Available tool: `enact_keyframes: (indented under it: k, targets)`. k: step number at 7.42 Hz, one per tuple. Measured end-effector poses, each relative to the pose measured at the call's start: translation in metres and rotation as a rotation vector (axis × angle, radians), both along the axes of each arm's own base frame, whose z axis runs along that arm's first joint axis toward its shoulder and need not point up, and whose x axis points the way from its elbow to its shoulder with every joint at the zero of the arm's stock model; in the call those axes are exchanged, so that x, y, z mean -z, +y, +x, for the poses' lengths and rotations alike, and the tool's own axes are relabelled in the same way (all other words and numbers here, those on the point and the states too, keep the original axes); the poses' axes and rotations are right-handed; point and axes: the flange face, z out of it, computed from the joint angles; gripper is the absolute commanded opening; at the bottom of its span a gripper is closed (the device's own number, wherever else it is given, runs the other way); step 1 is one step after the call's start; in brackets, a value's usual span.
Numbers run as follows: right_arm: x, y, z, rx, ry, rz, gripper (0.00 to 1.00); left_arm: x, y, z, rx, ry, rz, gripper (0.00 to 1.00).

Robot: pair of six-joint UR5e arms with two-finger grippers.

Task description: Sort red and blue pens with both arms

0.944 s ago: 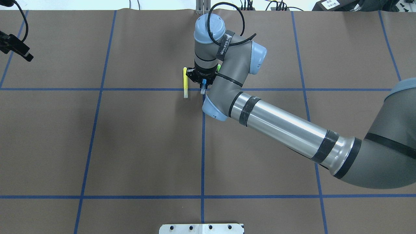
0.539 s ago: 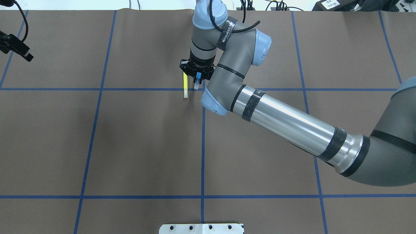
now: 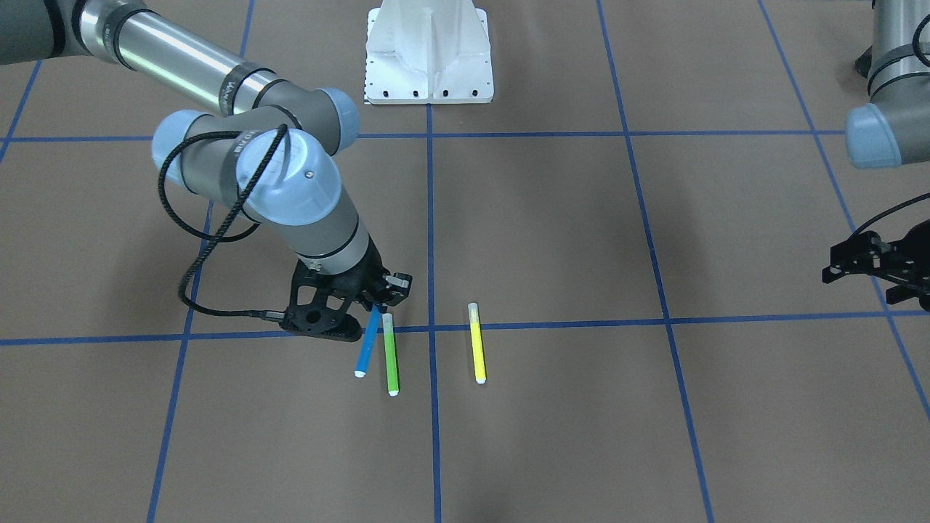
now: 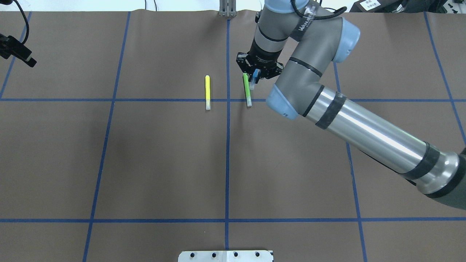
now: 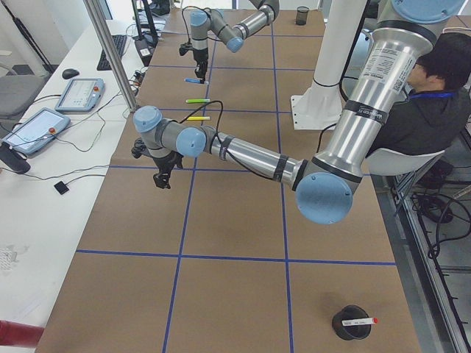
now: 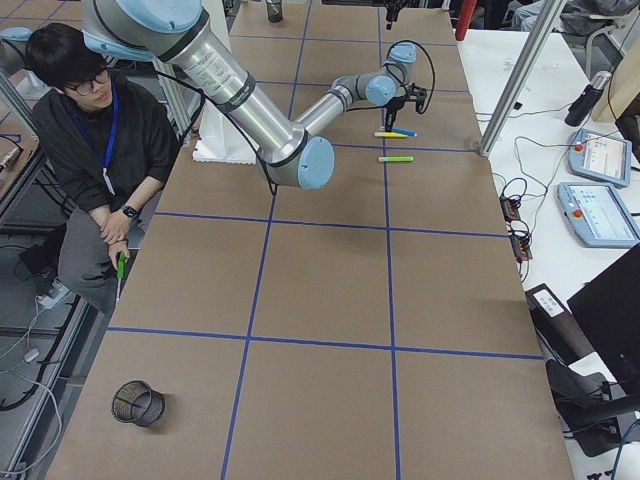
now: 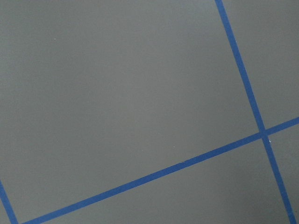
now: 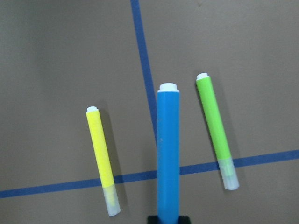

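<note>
Shifted rightward, right end effector [image 4: 257, 74] clamped on blue pen [image 3: 368, 343] above green marker [image 4: 247, 89]; end-held pen may slip.

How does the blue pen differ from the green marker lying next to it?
The blue pen is clamped in the right hand and looks lifted, tilted; the green marker lies flat on the table, free. The blue pen's cap end is hidden in the hand; the green marker's clear cap shows. Both are slim with a white end.
</note>
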Motion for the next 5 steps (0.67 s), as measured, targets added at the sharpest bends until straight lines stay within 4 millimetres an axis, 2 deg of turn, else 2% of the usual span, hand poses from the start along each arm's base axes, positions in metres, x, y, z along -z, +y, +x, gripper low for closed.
enact_keyframes:
  k: [3, 5]
  targets:
    - [-0.083, -0.001, 0.112, 0.047, 0.039, -0.01, 0.0, 0.012, 0.002, -0.004, 0.002, 0.025, 0.015, 1.0]
    - [-0.126, 0.023, 0.196, 0.095, 0.079, 0.016, 0.0, 0.028, 0.005, -0.007, 0.003, 0.037, 0.046, 1.0]
